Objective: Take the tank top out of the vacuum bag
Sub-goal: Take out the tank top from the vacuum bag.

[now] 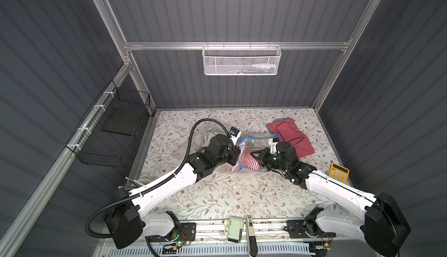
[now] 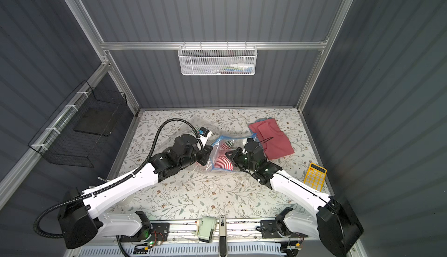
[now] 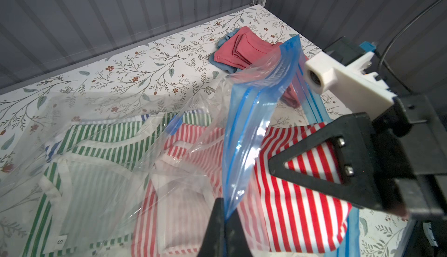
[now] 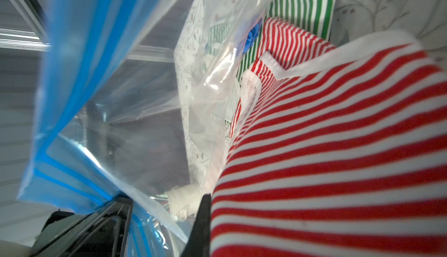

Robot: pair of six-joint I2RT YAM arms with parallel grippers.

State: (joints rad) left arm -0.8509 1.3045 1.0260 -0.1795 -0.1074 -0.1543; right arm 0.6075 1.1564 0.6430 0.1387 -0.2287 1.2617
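Nearest the lens in both top views, a pale green device is mounted on the front rail, between the two arm bases. Beyond it, on the floral table, the vacuum bag is seen mid-table, between the two wrists. Its far clear part is largely covered by the left arm. The left gripper is closed on the bag's blue zip edge. The right gripper is set against the red-striped tank top at the bag's mouth. A folded pink cloth lies just behind the right wrist and a yellow calculator beside the right forearm. A white mesh basket is hung on the back wall and a black wire basket on the left wall.

From the left wrist, the left gripper is seen pinched tight on the raised zip strip. The tank top is partly drawn out past that strip. A green-striped garment is left inside under clear plastic.

From the right wrist, blurred plastic fills much of the view. The right gripper appears closed on the tank top's edge, though the pinch itself is hidden. A blue valve cap shows through the bag.
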